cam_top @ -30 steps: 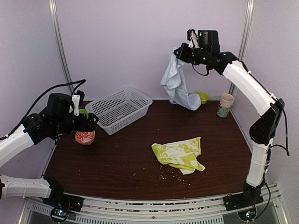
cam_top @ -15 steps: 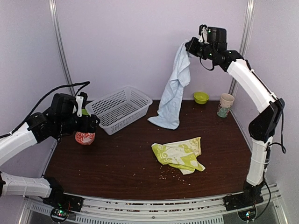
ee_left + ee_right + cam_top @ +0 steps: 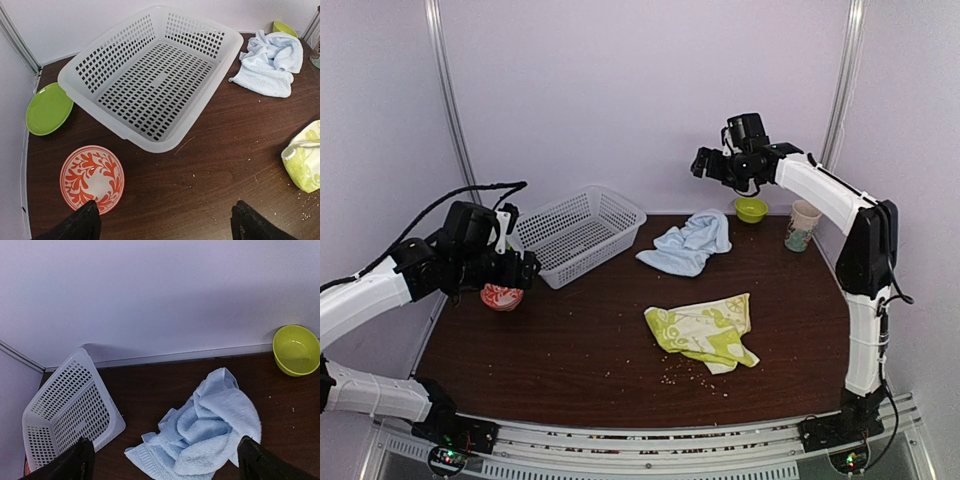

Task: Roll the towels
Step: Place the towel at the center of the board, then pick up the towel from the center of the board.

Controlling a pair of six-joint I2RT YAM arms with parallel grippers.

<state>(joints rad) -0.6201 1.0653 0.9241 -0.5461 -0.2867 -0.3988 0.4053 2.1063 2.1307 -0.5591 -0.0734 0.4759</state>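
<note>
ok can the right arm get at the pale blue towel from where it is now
Probably yes. The right gripper hangs open above the pale blue towel, which lies crumpled with nothing over it; the mesh basket and green bowl sit off to the sides.

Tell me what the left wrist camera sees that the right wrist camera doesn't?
Only the left wrist view shows the green plate, the inside of the red-and-white patterned bowl, a corner of the lemon-print towel and the open left claw. Only the right wrist view shows the open right claw and the whole lime-green bowl. Both show the white mesh basket, the crumpled pale blue towel and the brown table.
</note>
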